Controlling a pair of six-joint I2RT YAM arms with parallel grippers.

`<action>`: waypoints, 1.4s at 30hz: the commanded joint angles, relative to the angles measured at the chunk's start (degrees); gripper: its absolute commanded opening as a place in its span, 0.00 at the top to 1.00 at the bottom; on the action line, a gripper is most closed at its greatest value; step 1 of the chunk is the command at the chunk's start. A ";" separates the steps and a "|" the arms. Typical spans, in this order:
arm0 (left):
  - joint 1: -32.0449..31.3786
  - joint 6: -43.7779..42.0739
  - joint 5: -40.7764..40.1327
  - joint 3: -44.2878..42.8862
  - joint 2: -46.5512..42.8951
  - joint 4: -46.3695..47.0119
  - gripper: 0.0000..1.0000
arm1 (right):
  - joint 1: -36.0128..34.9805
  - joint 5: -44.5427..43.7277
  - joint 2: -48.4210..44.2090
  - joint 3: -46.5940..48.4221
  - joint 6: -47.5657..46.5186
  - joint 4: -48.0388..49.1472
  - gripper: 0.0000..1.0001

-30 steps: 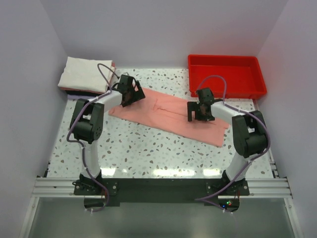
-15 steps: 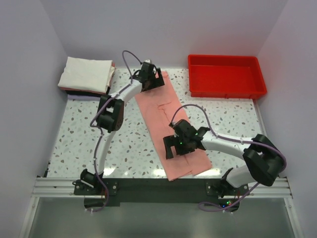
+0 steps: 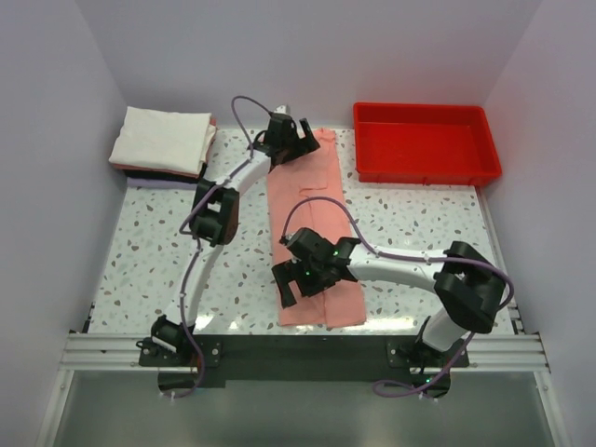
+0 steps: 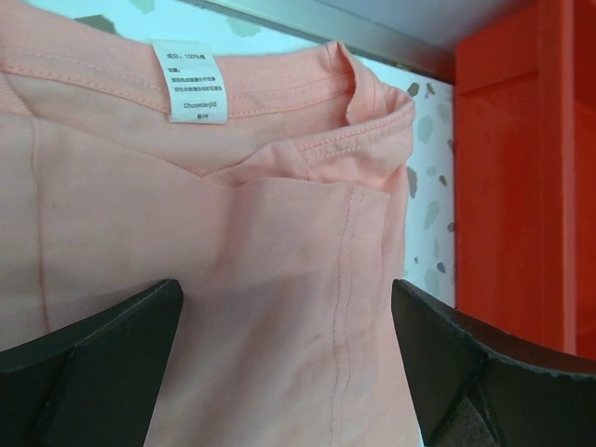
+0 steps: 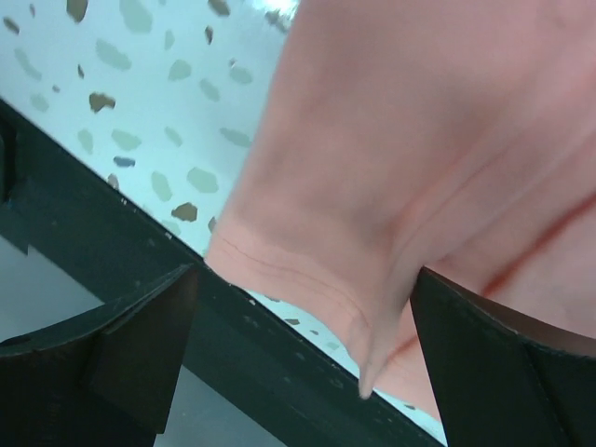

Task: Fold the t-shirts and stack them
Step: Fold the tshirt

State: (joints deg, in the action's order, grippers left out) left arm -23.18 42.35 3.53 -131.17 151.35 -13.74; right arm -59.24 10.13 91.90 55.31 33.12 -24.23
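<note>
While the left gripper (image 3: 292,144) and the right gripper (image 3: 297,279) are holding their jaws wide apart over its collar and near hem, one salmon-pink t-shirt (image 3: 312,209) is lying lengthwise on the table (image 3: 168,251). One folded stack (image 3: 163,138) and one red tray (image 3: 424,172) are sitting behind.

I see the speckled table (image 3: 140,261) carrying a salmon-pink t-shirt (image 3: 303,200), lying lengthwise down its middle. A folded stack (image 3: 158,138) sits far-left and a red tray (image 3: 419,174) far-right.

The t-shirt (image 3: 307,200) is salmon-pink, the table (image 3: 140,251) speckled, the tray (image 3: 424,172) red.
</note>
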 commanded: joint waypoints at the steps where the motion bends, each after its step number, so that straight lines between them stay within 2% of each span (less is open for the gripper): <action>1: 0.15 4.66 5.78 -1.98 6.85 0.90 0.00 | -0.08 -10.73 -1.36 5.42 1.59 -7.75 0.01; 4: 0.15 5.90 5.52 -1.89 7.12 4.24 0.00 | -0.08 -17.67 -3.38 6.30 2.82 -12.15 0.01; 8: 0.15 6.26 6.40 -1.89 7.21 8.98 0.00 | -0.08 -21.55 -6.72 4.99 4.14 -13.65 0.01; 11: 0.15 5.20 5.79 -3.03 6.42 8.29 0.00 | 0.09 -24.28 -9.96 3.58 5.28 -14.00 0.01; 17: 0.15 3.01 2.45 -1.63 -1.92 8.11 0.00 | 0.71 -27.79 -17.09 1.03 7.13 -14.52 0.01; 20: 0.06 1.25 2.97 -3.56 -6.32 7.06 0.00 | 0.71 -29.37 -19.55 0.42 7.74 -15.67 0.01; 23: -0.46 0.11 5.16 -0.15 -13.51 7.84 0.00 | 0.97 -31.39 -22.72 -0.90 9.15 -16.64 0.01; 26: -2.04 -2.44 4.65 14.57 -24.41 10.13 0.00 | 1.41 -32.89 -25.80 -2.40 10.64 -17.08 0.01; 28: -3.01 -4.64 4.38 20.14 -32.14 8.56 0.00 | 2.02 -32.89 -27.46 -3.01 10.82 -17.26 0.01; 32: -5.73 -4.91 4.21 38.67 -46.20 6.70 0.00 | 3.78 -33.16 -29.66 -4.33 10.82 -18.05 0.01; 33: -6.26 -4.56 3.94 48.02 -52.67 7.40 0.00 | 4.48 -33.07 -30.11 -5.03 10.30 -17.96 0.01; 34: -6.96 -3.60 2.98 52.73 -55.95 8.02 0.00 | 5.36 -31.16 -30.55 -5.47 9.42 -17.70 0.01; 35: -8.36 -2.11 0.28 61.22 -62.16 8.72 0.00 | 7.89 -28.27 -31.42 -6.43 8.54 -17.17 0.01; 37: -10.12 -0.70 -0.89 68.04 -67.56 9.08 0.00 | 10.89 -25.28 -32.83 -8.10 7.57 -15.95 0.01; 38: -12.31 -0.08 -2.89 73.29 -70.11 6.82 0.00 | 13.69 -24.20 -34.14 -9.16 7.40 -14.63 0.01; 40: -14.86 1.59 -5.88 78.07 -77.32 2.78 0.00 | 16.16 -23.14 -35.20 -11.36 6.87 -13.92 0.01; 42: -18.29 4.48 -8.27 84.48 -83.48 0.22 0.00 | 16.44 -23.92 -36.43 -12.24 6.08 -14.26 0.01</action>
State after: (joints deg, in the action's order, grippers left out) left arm -38.30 42.52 1.15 -52.82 74.17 -8.21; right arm -43.68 -15.51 57.56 44.31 40.88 -40.34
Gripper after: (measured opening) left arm 0.997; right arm 0.987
